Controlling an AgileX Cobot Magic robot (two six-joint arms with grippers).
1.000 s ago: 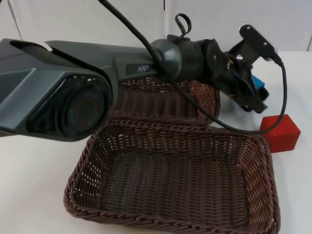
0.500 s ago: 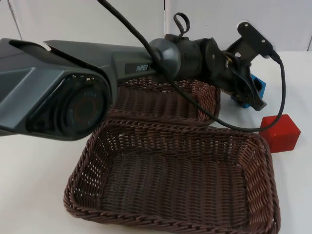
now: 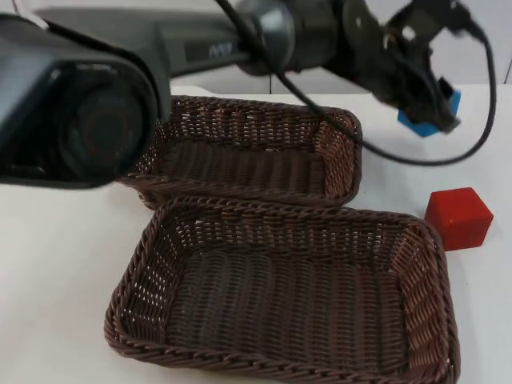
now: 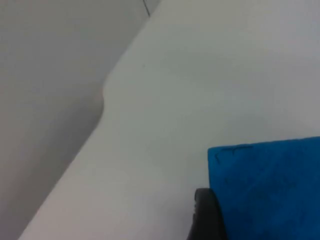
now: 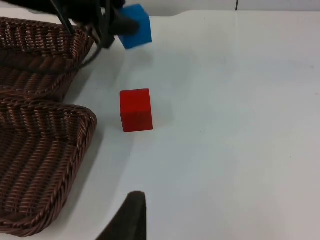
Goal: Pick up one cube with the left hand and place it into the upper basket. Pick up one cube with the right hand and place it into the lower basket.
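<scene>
Top view: the left gripper is clamped on the blue cube, held in the air at about 2 o'clock from the upper basket; its arm hides much of the cube. The red cube sits on the table at 3 o'clock, just beside the lower basket.

Left wrist view: the blue cube is cut off at the edge, one fingertip against it.

Right wrist view: the right gripper is open; one fingertip shows, well apart from the red cube.
</scene>
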